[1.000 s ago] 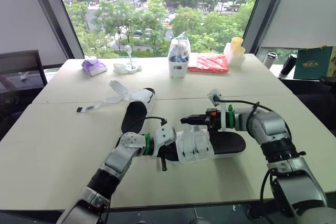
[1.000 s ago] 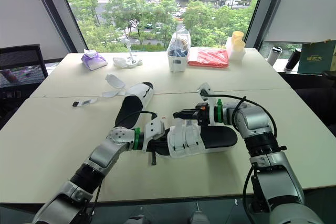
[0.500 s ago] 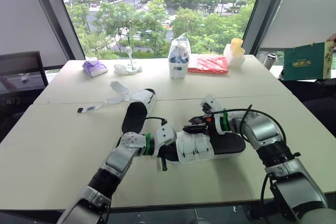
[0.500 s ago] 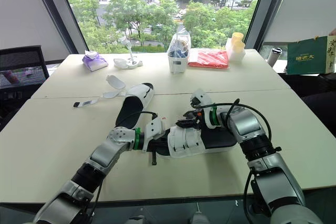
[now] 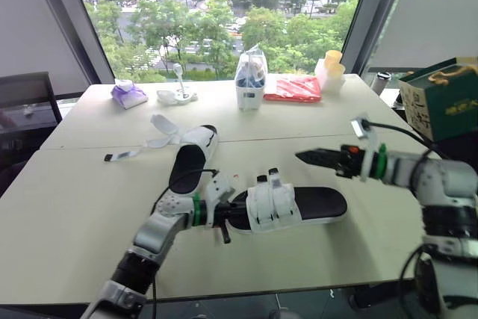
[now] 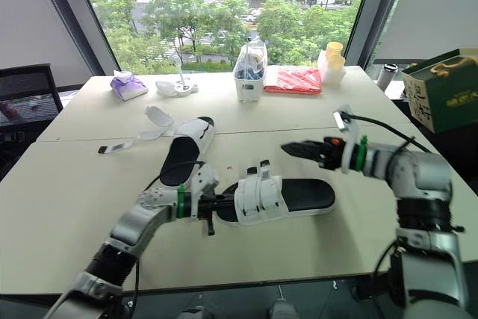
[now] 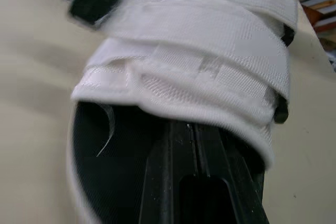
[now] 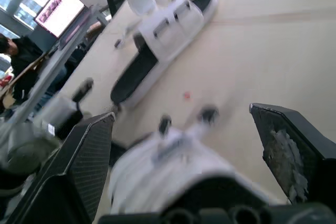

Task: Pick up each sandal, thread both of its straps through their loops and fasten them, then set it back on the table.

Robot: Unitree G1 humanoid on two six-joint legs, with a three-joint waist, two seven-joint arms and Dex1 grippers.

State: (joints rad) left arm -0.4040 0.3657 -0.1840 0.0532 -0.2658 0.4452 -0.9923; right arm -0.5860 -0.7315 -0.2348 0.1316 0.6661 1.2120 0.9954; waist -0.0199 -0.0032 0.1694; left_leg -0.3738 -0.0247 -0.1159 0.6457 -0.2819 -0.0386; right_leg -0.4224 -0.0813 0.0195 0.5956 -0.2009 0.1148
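Sandal (image 5: 320, 204) black, straps (image 5: 272, 204) white woven; table (image 5: 67, 214) cream; packet (image 5: 293, 89) red

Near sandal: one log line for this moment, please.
near sandal straps fastened | left gripper shut inside it | right gripper open above table | far sandal straps loose

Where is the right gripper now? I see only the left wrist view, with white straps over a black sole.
Observer: The right gripper hangs above the table, apart from the sandal, jaws open.
Operator: Does that sandal lie on the table?
Observer: Yes, its sole rests on the table.
Operator: And the other one?
Observer: The second sandal lies farther off, toward the robot's left, with its straps loose and spread on the table.
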